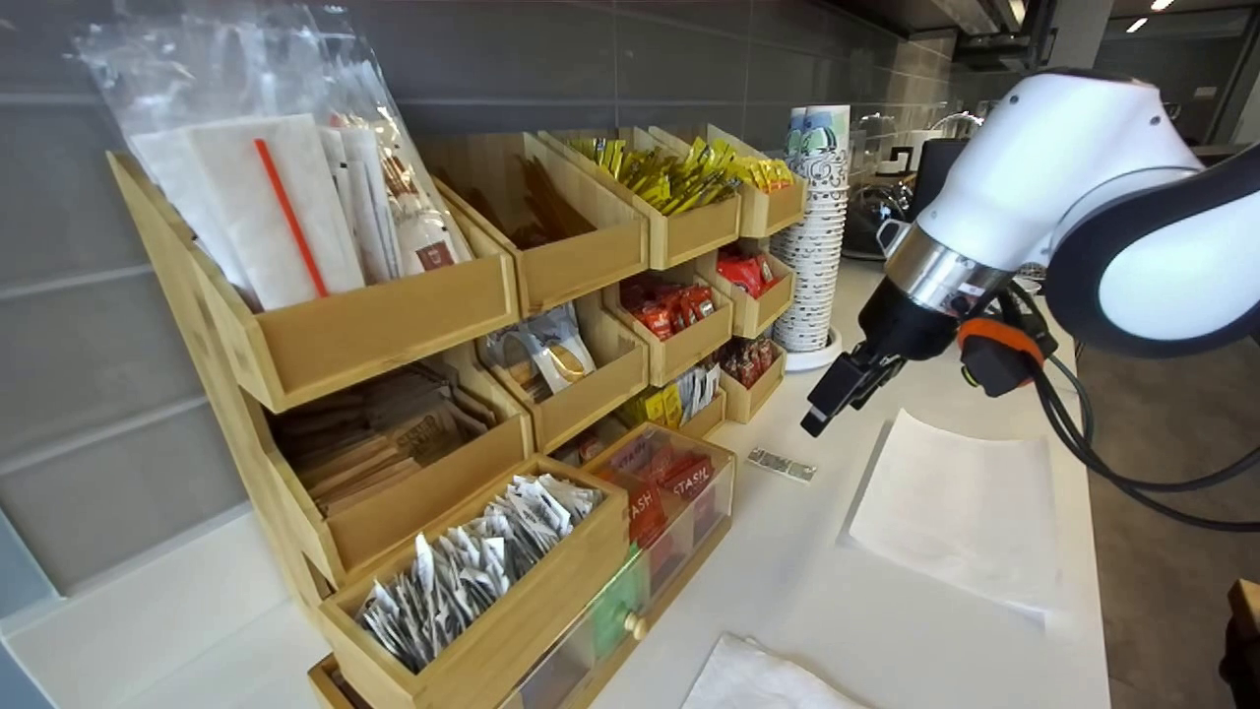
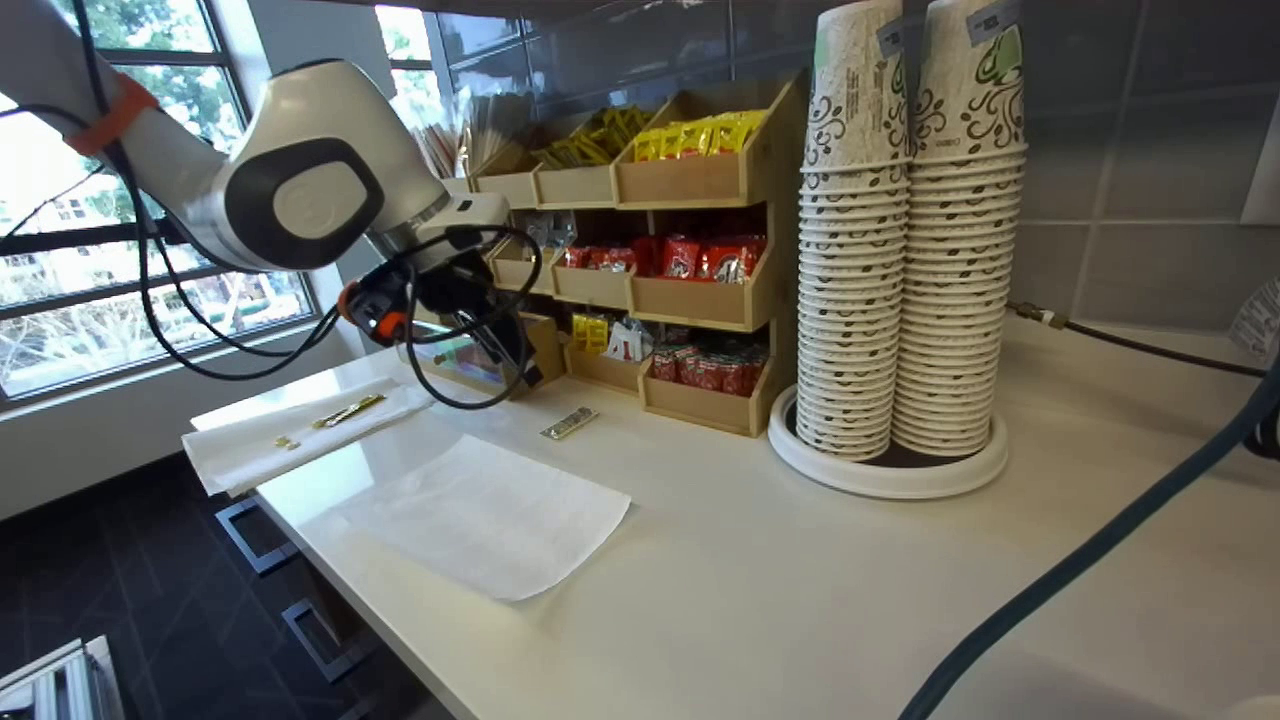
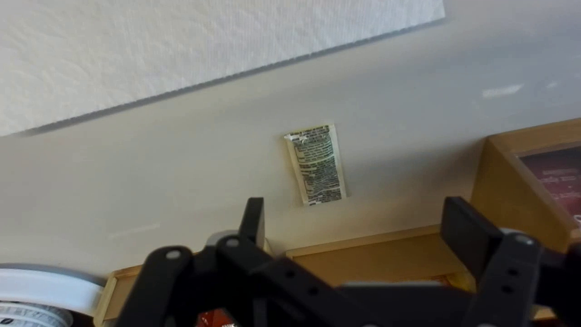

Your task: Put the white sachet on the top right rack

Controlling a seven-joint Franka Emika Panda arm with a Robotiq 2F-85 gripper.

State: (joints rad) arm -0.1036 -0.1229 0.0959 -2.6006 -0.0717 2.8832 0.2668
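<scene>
A white worktop (image 2: 760,610) carries everything, and against the tiled wall (image 1: 512,59) stands a tiered wooden organiser (image 1: 581,261). A white arm (image 1: 1073,167) extends over the worktop. Just beside the organiser's end, two tall stacks of paper cups (image 2: 850,280) rise from a round tray (image 2: 890,486) alongside the top row, hemming in that flank. A large paper sheet (image 2: 500,520) lies flat in front of the organiser. A low wooden tea box (image 3: 504,195) with a clear front juts forward from the organiser. The top right rack (image 2: 685,182), showing yellow packets (image 2: 700,138), sits at the cup end, with two bins (image 2: 690,303) of red packets (image 2: 682,257) below, between it and the worktop. The pincer (image 3: 353,211) hangs in the air, spread wide; in an exterior view a black cable (image 2: 478,406) loops in front of it. Smallest of all, the white sachet (image 3: 316,165) lies flat on the worktop, with print showing, between the paper sheet and the organiser's foot, near the tea box and apart from the pincer.
</scene>
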